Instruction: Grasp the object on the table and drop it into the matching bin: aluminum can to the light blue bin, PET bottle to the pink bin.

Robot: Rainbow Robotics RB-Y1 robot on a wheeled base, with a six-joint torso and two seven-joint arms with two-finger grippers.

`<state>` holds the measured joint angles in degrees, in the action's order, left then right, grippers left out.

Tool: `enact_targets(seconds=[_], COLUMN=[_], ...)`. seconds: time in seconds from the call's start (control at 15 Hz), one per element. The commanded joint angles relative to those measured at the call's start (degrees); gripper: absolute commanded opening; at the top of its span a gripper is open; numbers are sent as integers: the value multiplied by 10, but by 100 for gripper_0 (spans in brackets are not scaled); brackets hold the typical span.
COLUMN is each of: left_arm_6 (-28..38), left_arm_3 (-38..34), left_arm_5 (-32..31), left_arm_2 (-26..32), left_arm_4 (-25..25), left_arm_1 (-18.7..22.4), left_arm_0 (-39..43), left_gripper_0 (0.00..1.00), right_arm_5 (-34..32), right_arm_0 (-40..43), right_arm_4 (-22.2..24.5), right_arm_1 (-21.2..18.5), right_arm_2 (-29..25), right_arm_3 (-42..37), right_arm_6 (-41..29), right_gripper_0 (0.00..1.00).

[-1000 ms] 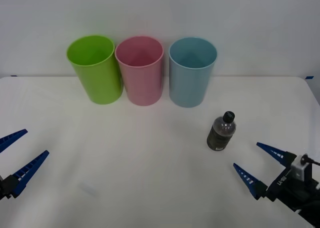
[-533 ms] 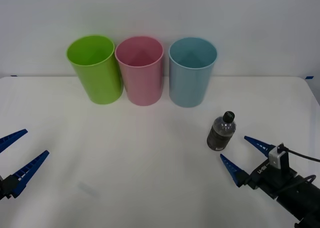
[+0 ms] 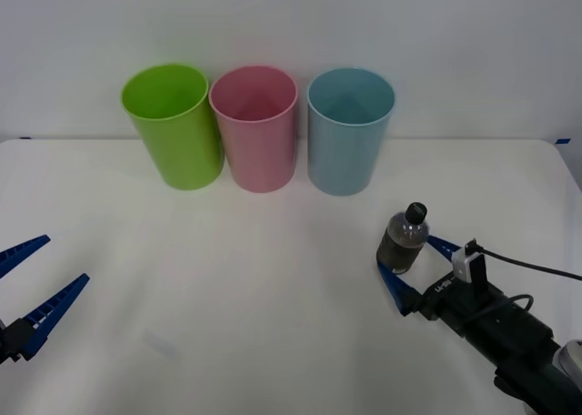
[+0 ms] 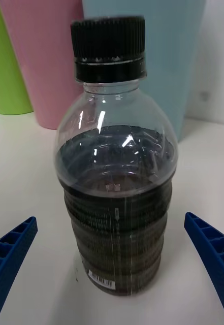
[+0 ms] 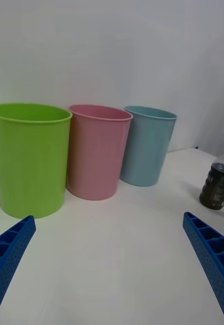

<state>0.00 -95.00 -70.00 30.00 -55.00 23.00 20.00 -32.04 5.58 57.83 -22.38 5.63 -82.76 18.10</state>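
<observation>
A small clear PET bottle (image 3: 404, 240) with dark brown liquid and a black cap stands upright on the white table (image 3: 273, 288), right of centre. My right gripper (image 3: 416, 268) is open, with one blue finger on each side of the bottle's base, not touching it. In the right wrist view the bottle (image 4: 116, 203) stands midway between the two fingers. The pink bin (image 3: 255, 128) stands at the back centre, the light blue bin (image 3: 349, 130) to its right. My left gripper (image 3: 32, 283) hangs open at the near left edge, far from the bottle.
A lime green tub (image 3: 173, 124) stands left of the pink bin, the three tubs in a row along the back of the table by a white wall. A black cable (image 3: 536, 268) runs from the right wrist toward the right edge.
My right gripper has moved forward and left, from the near right corner up to the bottle, so its open fingers now flank the bottle's base. The left arm has not moved.
</observation>
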Motion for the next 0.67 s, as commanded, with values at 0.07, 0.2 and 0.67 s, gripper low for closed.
enact_targets(seconds=[0.07,0.2,0.67], left_arm_6=[0,0,0], left_arm_3=[0,0,0], left_arm_5=[0,0,0], left_arm_2=[0,0,0], left_arm_4=[0,0,0], left_arm_1=[0,0,0], left_arm_0=[0,0,0], left_gripper_0=[100,100,100], right_arm_5=[-6,8,25], right_arm_0=[-49,-58,-65], right_arm_4=[4,5,5], right_arm_1=[17,21,20], right_arm_2=[0,4,10], right_arm_3=[53,57,57], right_arm_6=[6,7,7], right_gripper_0=[100,100,100])
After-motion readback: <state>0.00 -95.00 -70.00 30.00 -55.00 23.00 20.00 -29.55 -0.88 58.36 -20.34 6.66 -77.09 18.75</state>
